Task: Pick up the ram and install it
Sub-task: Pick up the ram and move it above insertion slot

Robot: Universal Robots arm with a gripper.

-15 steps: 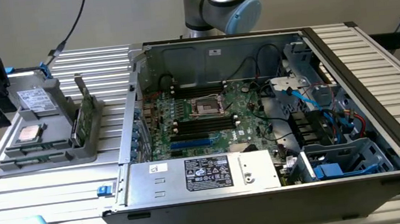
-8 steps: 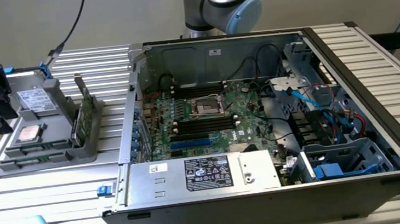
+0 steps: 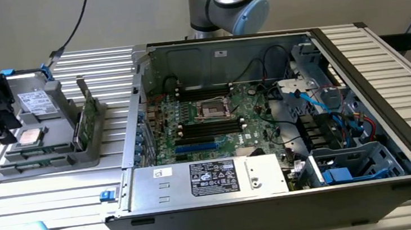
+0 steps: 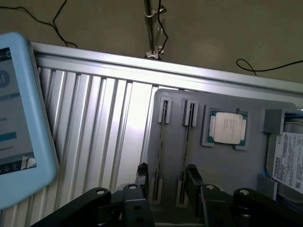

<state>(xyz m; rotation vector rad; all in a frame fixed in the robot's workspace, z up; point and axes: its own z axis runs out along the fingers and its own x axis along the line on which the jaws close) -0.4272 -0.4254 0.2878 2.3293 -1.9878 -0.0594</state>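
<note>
hovering low over the grey parts tray (image 4: pixel 227 165), the fingers (image 4: pixel 191 177) are spread wide and grasp nothing. between them, seen edge-on, stands the ram (image 4: pixel 161 142), a thin dark stick seated in the tray slot farthest from the processor. whether either finger touches it cannot be told. a second ram stick (image 4: pixel 187 137) sits in the neighbouring slot, just beside one finger. beyond the sticks the silver processor (image 4: pixel 228 127) lies flat in its own recess, and a labelled hard drive (image 4: pixel 289 156) rests at the tray's far side. a broader green card (image 3: pixel 85 121) stands upright along the tray edge nearest the computer. the tray sits on a ribbed aluminium worktop (image 4: pixel 94 123), with a blue-framed tablet (image 4: pixel 19 118) lying well apart from it.

farther off, at the middle of the exterior view, the computer case (image 3: pixel 185 60) lies open with its motherboard (image 3: pixel 251 116) exposed. the black memory slots (image 3: pixel 211 128) beside the processor socket look empty.

judged from this, the task is at its very start: the fingers are lined up over the stick, but the pick-up is not yet made, and the carry to the case and the seating in a slot remain.
</note>
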